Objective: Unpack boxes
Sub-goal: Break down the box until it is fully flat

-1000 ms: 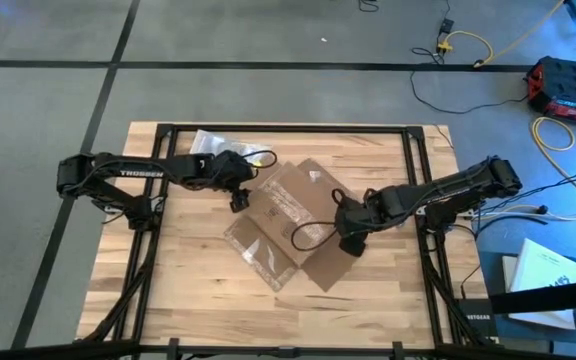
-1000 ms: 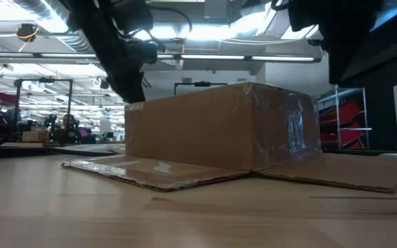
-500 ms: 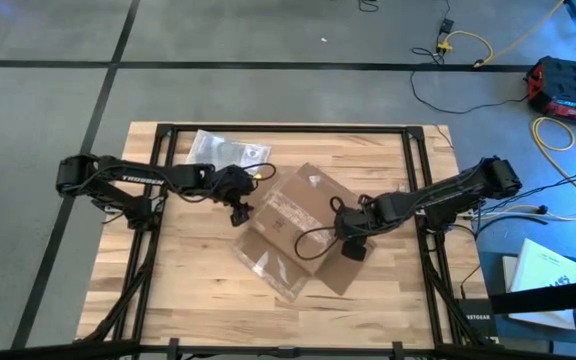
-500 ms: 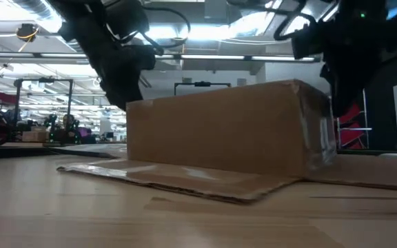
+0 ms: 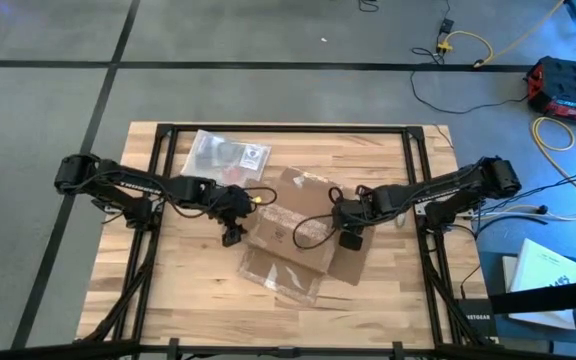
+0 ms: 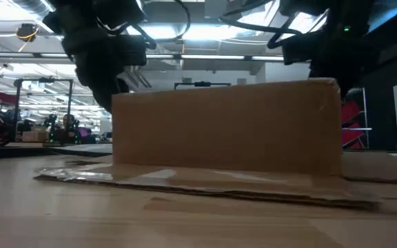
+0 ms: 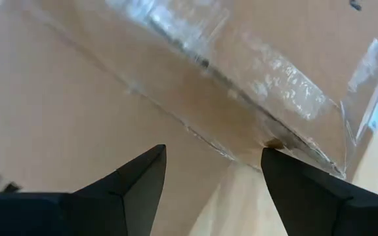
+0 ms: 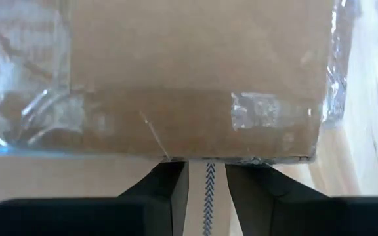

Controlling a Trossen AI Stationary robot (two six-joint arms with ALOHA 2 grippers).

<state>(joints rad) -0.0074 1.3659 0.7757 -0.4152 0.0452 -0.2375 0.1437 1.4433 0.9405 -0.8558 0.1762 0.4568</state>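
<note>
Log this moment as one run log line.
box: mid-table, flaps splayed | left gripper: open, at box's left edge | right gripper: narrow gap, over right flap | plastic bag: far side

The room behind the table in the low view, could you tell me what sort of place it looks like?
Probably a workshop or industrial lab hall: exposed ceiling ducts and strip lights, equipment racks behind, and cables trailing across the grey concrete floor.

The brown cardboard box (image 5: pixel 295 228) lay mid-table with flaps spread. The left gripper (image 5: pixel 233 234) sat at its left edge, the right gripper (image 5: pixel 349 240) at its right; a clear plastic bag (image 5: pixel 225 153) lay beyond it.
</note>
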